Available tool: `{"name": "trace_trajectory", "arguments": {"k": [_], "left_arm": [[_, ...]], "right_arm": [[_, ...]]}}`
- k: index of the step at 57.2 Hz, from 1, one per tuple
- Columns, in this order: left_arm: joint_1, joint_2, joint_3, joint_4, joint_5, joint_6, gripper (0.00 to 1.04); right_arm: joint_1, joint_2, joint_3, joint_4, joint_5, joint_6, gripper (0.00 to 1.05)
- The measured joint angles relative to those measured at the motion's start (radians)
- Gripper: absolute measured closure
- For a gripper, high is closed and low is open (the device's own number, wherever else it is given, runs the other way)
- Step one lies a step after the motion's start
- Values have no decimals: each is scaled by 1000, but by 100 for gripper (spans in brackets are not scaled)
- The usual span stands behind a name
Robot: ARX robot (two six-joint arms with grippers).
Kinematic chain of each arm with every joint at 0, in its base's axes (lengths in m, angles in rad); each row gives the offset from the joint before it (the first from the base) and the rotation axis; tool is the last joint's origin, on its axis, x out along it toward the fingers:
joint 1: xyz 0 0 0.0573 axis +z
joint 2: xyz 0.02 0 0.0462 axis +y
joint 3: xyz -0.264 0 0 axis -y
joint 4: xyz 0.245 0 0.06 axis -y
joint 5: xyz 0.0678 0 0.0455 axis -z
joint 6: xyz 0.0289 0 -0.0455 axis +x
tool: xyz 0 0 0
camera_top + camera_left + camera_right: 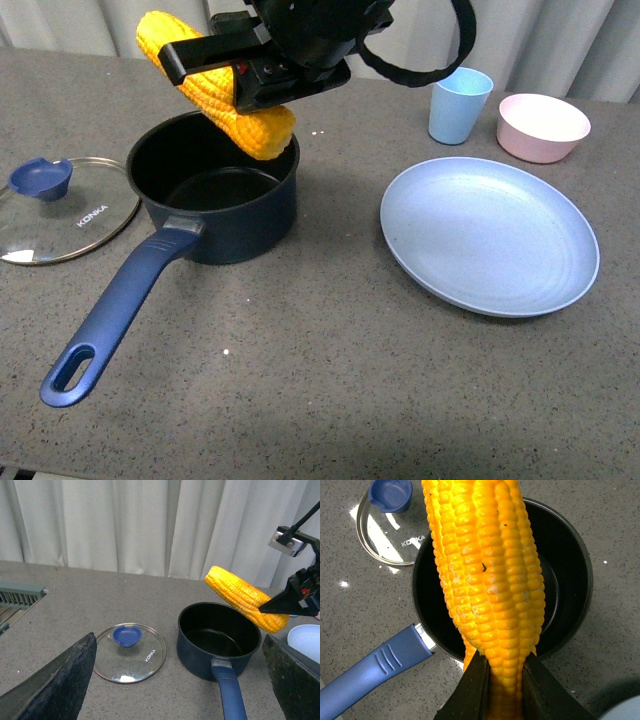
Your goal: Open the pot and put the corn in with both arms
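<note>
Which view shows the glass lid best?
The left wrist view: the whole glass lid lies flat on the table beside the pot, knob up. The front view has it at the picture's edge; the right wrist view shows only part, cut off by the corn.

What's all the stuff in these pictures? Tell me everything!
Pot: one, dark blue, lid off, on the table.
Corn: one, yellow, held tilted above the pot.
Lid: one, glass with blue knob, flat beside the pot.
Plate: one, light blue, on the pot's other side.
Cup: one, light blue, behind the plate.
Bowl: one, pink, beside the cup.
Table: one, grey.
Curtain: one, white, behind the table.
Right gripper: one, black, shut on the corn.
Left gripper: one, black, open, holding nothing.
</note>
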Motion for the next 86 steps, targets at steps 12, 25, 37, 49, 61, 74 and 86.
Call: {"name": "trace_trajectory", "arguments": {"k": [12,25,37,49,61,74,86], "left_arm": [[0,0,0,0,0,0,7],[0,0,0,0,0,0,7],[0,0,0,0,0,0,7],[0,0,0,0,0,0,7],[0,0,0,0,0,0,7],[0,0,0,0,0,0,7],[0,0,0,0,0,0,7]], "right_arm": [[13,58,56,-7,5,24,94],[15,107,119,-35,30,29,94],[17,149,167,-48,40,34,94],[21,176,188,-29,42,60,75],[21,180,189,-24,40,82,34],[13,151,128,40,49,94,10],[-22,-25,-92,247,98,109,9]]}}
